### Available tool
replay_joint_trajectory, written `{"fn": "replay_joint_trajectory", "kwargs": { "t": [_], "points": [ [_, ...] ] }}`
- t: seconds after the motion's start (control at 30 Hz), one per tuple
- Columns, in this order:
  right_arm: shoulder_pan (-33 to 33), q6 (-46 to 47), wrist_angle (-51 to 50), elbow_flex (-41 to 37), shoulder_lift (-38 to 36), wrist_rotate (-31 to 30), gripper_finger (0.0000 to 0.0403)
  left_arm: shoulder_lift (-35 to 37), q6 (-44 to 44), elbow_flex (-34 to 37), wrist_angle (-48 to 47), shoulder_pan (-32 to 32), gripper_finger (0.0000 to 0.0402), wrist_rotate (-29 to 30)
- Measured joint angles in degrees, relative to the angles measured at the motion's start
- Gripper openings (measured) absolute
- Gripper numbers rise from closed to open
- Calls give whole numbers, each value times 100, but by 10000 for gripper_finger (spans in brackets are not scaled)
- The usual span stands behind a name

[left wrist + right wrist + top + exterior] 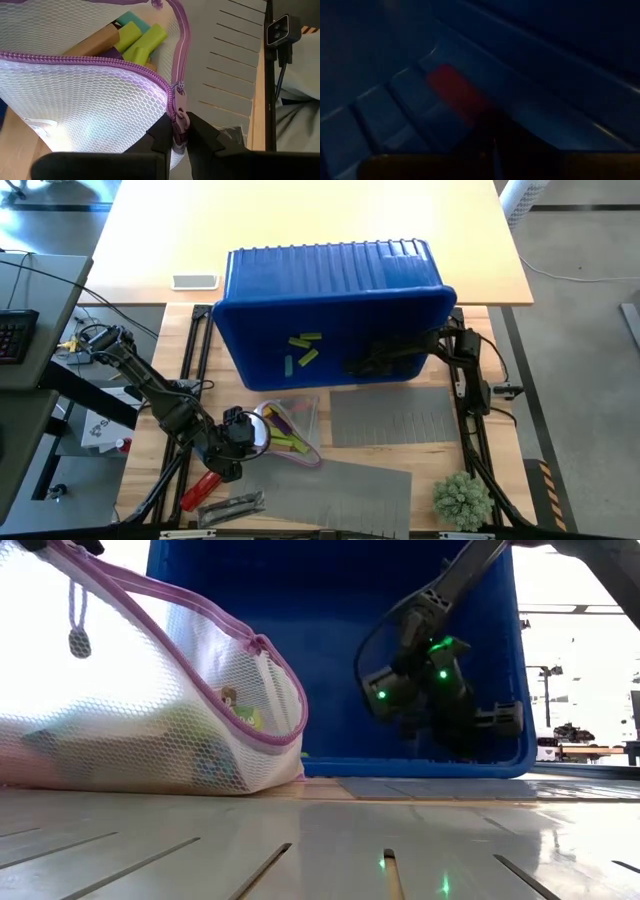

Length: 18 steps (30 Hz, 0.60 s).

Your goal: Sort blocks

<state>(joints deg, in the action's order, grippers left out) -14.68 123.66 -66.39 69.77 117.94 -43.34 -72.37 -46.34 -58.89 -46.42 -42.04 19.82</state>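
Observation:
A white mesh bag (pixel 292 423) with a purple zip edge lies on the table in front of the blue bin (pixel 330 290). Its mouth faces up and away from the bin. Lime, teal and tan blocks (pixel 142 39) show inside it. My left gripper (pixel 179 135) is shut on the bag's rim. Three lime blocks (pixel 304 350) lie on the bin's floor. My right gripper (pixel 358 365) is inside the bin, to the right of them, and is shut. In the dark right wrist view a reddish bar (pixel 455 95) lies just ahead of its fingertips (pixel 492 150). My left gripper pinches the bag's zip edge (pixel 178 116) between its two fingers, at the bend where the zip's slider sits. The fingers slant down at it from the table's left. The rim is held up and open, while the bag's belly (pixel 150 740) rests on the table. Whether my right gripper touches the reddish bar I cannot tell.
The bin's walls (pixel 330 660) close in my right gripper. Two slotted grey mats (pixel 392 418) lie in front of the bin. A red cylindrical tool (pixel 200 488) and a clear packet (pixel 232 505) lie near the front left. A green tuft (pixel 462 498) stands at the front right.

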Motion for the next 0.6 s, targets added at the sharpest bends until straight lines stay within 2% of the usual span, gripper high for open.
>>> {"fn": "replay_joint_trajectory", "kwargs": {
  "t": [0.1,0.23,0.3,0.4,0.5,0.6],
  "points": [
    [102,-495,258,-47,-11,28,0,-1,-1,0,1,-1,24,-7],
    [526,-1539,614,354,-65,200,0,0,-1,0,-3,2,24,-7],
    [781,-2061,654,673,-179,-27,0,-1,-1,0,3,0,24,-7],
    [1146,-2827,464,1051,-311,-495,0,-1,1,0,3,0,24,-11],
    [1347,-3858,208,1323,-441,-690,0,1,1,0,1,-1,24,-11],
    [1271,-3898,-331,1260,-544,-675,6,-1,1,0,-2,-1,24,-14]
  ]
}}
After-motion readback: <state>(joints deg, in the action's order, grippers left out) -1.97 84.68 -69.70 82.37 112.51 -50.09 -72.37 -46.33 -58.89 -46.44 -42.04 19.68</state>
